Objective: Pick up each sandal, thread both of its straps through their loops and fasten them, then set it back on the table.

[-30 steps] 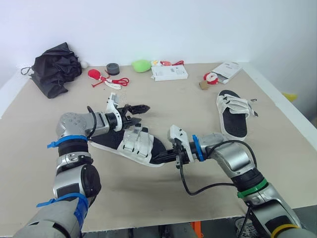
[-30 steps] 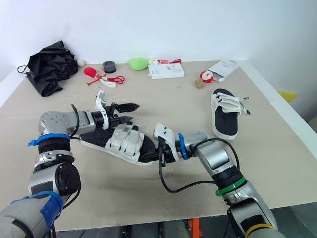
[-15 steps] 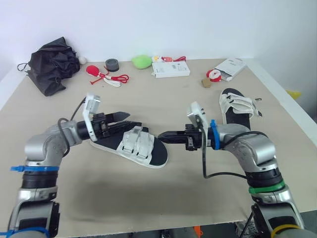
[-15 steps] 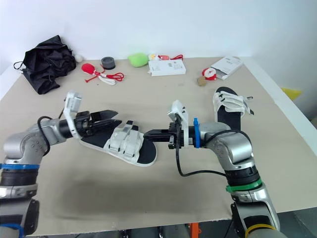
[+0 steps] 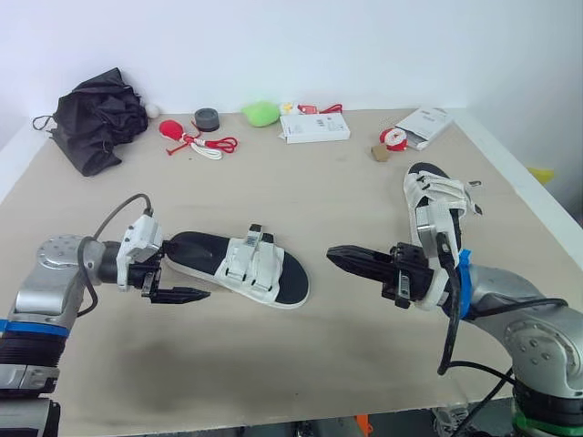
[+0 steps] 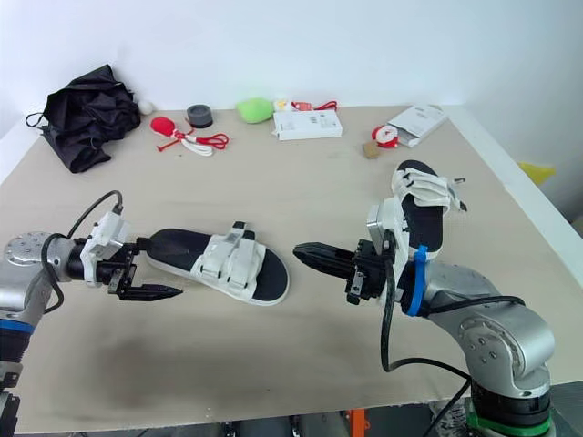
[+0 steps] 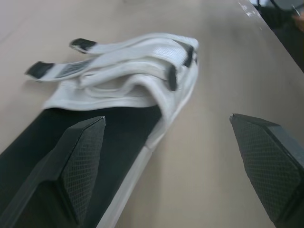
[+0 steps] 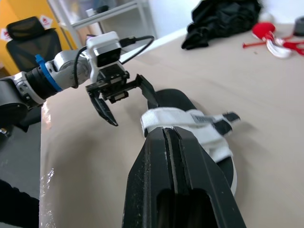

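A beige table (image 5: 301, 355) stands against a plain white wall. Near its middle lies the near sandal (image 5: 239, 267), flat on its sole, with a black footbed and two white straps (image 7: 137, 61) across the front. In my left wrist view both straps cross the foot, and their dark-tipped ends stick out free to one side. I cannot tell whether they are pressed down and fastened.

My left gripper (image 8: 135, 113) is at this sandal's heel end, just beside it, fingers spread wide and holding nothing. My right gripper (image 5: 339, 255) is off the sandal's toe end, a little apart from it. Its two fingers are pressed together on nothing and point toward the sandal.

The second sandal (image 5: 435, 208) lies farther out past the toe end, well apart. Its straps also cross the foot, with one tail sticking out.

Beyond the near sandal, toward the wall, are a black bundle that looks like a folded umbrella (image 5: 98, 118), a red and white cord (image 5: 196, 144), a dark roll (image 5: 207, 119), a green lump (image 5: 260, 114), a white box (image 5: 313, 128) and a white packet (image 5: 424, 123).

Both sandals rest on the table and neither is in my grasp. I judge the threading may be done, but the fastening is unconfirmed.
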Available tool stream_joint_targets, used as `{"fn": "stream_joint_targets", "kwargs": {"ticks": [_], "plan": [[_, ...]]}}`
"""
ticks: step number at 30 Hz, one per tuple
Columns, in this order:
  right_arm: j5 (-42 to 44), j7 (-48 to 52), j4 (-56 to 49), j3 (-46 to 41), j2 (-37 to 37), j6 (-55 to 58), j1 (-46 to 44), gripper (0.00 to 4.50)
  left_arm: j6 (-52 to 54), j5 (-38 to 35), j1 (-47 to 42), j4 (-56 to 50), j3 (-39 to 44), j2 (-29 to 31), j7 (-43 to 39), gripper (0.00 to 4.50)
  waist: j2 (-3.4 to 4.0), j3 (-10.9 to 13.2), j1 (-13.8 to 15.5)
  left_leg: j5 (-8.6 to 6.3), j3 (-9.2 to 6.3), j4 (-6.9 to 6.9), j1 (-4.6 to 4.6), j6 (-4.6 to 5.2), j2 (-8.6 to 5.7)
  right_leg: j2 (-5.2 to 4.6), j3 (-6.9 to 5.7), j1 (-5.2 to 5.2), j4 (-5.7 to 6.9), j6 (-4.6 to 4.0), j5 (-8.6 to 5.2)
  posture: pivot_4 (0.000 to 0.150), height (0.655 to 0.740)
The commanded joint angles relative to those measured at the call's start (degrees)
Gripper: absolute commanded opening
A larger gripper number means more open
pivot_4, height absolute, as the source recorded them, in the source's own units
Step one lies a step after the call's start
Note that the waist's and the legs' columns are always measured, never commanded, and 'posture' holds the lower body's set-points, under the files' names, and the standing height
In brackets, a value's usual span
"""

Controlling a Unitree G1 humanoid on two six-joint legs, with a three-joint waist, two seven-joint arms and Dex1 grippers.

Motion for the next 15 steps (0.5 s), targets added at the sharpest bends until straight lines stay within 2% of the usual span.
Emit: {"fn": "stream_joint_targets", "kwargs": {"ticks": [1,13,15], "plan": [[1.9,-1.8,-2.7,-0.7,-1.4,-0.8,0.5,0.0,-1.8,1.2,-0.6,0.5,-1.0,-0.2,-0.5,4.33,0.0,0.0,0.0,0.0,-0.01,0.0,0.0,0.0,0.01,0.01,-0.01,0.0,0.0,0.01,0.0,0.15,0.74],[4.6,-3.2,-3.5,2.5,-3.6,-3.0,0.2,0.0,-0.4,2.9,-5.1,2.4,-5.6,-5.1,0.1,4.33,-0.02,0.0,0.0,0.0,-0.02,0.05,0.0,0.02,0.0,0.06,0.01,0.03,0.0,0.06,0.02,0.15,0.74],[3.9,-3.1,-3.0,3.3,-3.9,-3.5,0.3,0.0,0.5,2.9,-5.4,2.2,-6.2,-5.8,0.0,3.77,-0.02,0.0,0.0,-0.01,-0.04,0.06,0.0,0.02,0.0,0.07,0.0,0.04,0.0,0.07,0.01,0.15,0.74]]}}
